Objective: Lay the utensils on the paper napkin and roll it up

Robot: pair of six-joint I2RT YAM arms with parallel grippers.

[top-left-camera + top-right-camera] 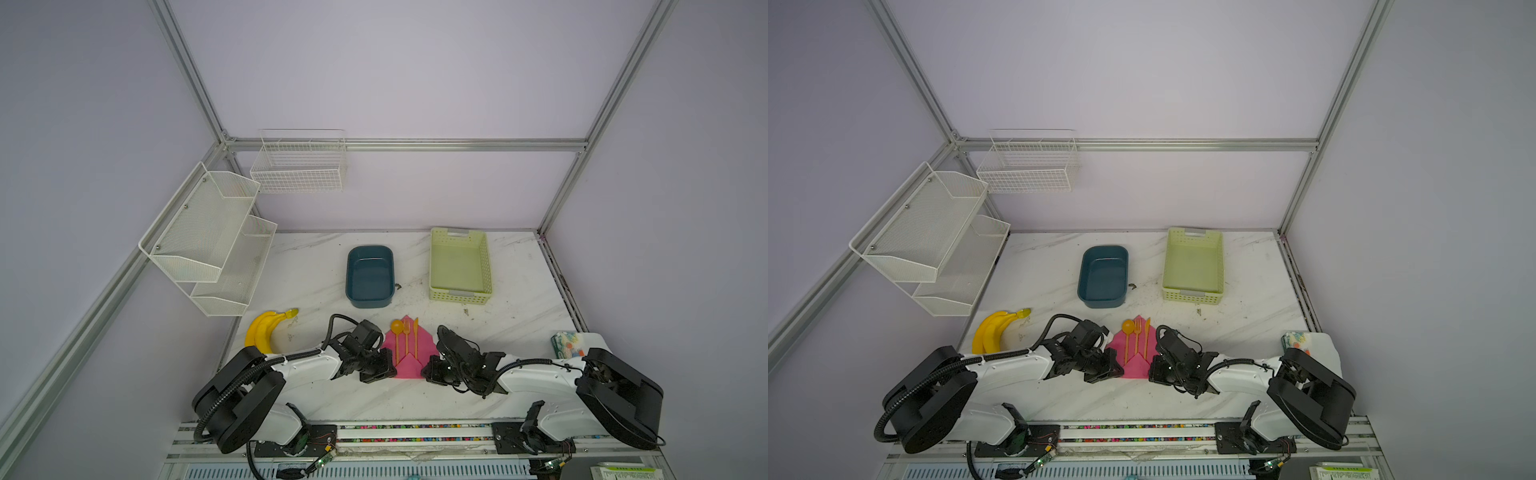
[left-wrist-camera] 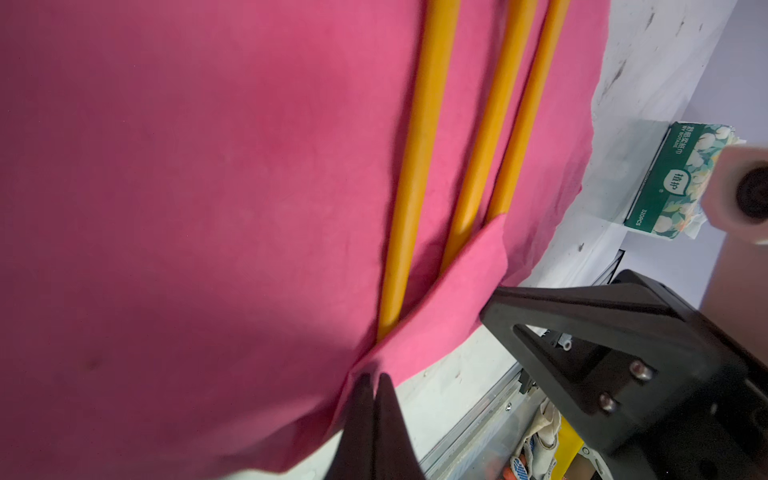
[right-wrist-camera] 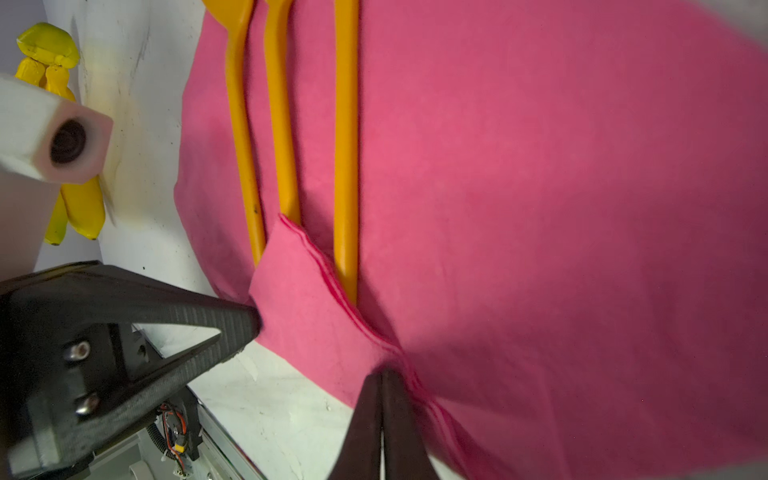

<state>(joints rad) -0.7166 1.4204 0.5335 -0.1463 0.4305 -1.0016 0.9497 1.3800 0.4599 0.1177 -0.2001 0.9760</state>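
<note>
The pink paper napkin (image 1: 409, 365) (image 2: 208, 187) (image 3: 540, 187) lies as a diamond at the table's near middle. On it, side by side and pointing away from me, rest the orange utensils: spoon (image 1: 396, 328), fork (image 1: 406, 332) and knife (image 1: 416, 338). The napkin's near corner is folded up over their handle ends (image 2: 469, 266) (image 3: 303, 291). My left gripper (image 1: 392, 366) (image 2: 374, 380) is shut on the fold's left end. My right gripper (image 1: 427, 369) (image 3: 382, 376) is shut on its right end. Both sets of fingers lie low on the table.
A blue tub (image 1: 370, 276) and a green basket (image 1: 459, 266) stand behind the napkin. A yellow banana (image 1: 266, 330) (image 3: 79, 199) lies at the left. A green tissue packet (image 1: 567, 345) (image 2: 681, 178) sits at the right edge. White wire racks (image 1: 216, 237) hang on the left wall.
</note>
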